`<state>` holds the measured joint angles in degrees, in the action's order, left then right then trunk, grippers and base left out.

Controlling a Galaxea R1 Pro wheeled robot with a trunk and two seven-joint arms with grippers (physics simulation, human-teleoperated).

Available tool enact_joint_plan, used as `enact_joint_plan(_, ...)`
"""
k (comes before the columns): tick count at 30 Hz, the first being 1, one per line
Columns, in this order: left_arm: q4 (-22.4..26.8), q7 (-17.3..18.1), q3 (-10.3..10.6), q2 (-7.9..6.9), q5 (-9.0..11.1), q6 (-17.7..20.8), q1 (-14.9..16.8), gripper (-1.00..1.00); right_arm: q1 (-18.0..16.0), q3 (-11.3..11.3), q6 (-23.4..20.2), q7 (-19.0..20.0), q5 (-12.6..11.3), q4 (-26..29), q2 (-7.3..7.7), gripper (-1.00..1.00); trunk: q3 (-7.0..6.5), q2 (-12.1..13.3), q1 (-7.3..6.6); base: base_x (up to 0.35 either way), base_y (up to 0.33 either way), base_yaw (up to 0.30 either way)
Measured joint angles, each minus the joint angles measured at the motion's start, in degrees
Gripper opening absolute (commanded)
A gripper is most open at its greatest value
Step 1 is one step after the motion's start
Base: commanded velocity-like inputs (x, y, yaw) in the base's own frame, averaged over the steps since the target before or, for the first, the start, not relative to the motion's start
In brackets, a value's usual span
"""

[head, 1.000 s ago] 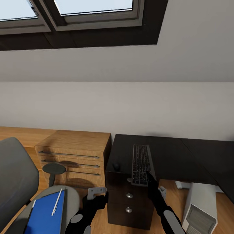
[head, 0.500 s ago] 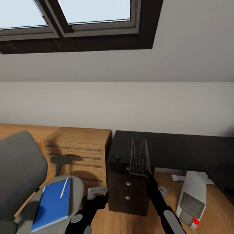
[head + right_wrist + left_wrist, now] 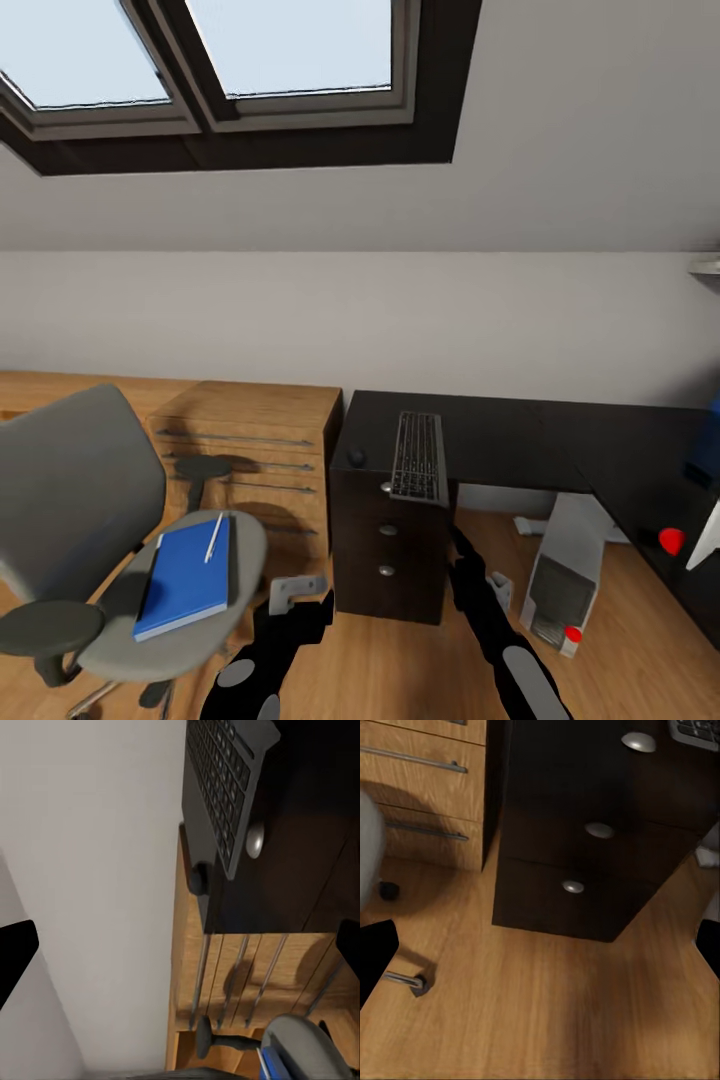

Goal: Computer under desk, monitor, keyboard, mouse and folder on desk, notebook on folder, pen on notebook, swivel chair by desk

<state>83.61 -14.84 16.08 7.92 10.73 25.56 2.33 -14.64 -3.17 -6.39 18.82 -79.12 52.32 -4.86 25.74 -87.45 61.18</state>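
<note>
The keyboard (image 3: 418, 470) overhangs the surface (image 3: 520, 450) edge, needing a push inward. The pen (image 3: 213, 537) lies on a blue book on the swivel chair (image 3: 90, 500). Both tools, left (image 3: 297, 592) and right (image 3: 497, 590), hang low, holding nothing; how far open, I cannot tell.

No text, label, brand or number can be read here. The keyboard (image 3: 417, 470) shows its keys, but the legends on them are too small and blurred — the blue folder (image 3: 186, 577) cover is plain.
</note>
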Motion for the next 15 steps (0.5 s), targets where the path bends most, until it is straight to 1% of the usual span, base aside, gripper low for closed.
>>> enact_joint_plan(7,0.0,0.0,0.0,0.00,0.0,0.0,0.0,1.00,0.0,0.0,0.0,0.0,0.0,1.4,0.07,1.00,0.00,0.0,0.00,-0.306,-0.179,0.000)
enact_joint_plan(11,0.0,0.0,0.0,0.00,0.0,0.0,0.0,1.00,0.2,0.0,0.1,-0.3,0.1,4.0,0.04,1.00,0.00,0.0,0.00,-0.296,-0.201,0.000)
enact_joint_plan(15,0.0,0.0,0.0,-0.02,-0.1,0.0,0.0,1.00,1.7,0.0,0.2,-1.4,0.1,8.2,-0.04,1.00,0.00,0.0,0.00,-0.293,-0.204,0.000)
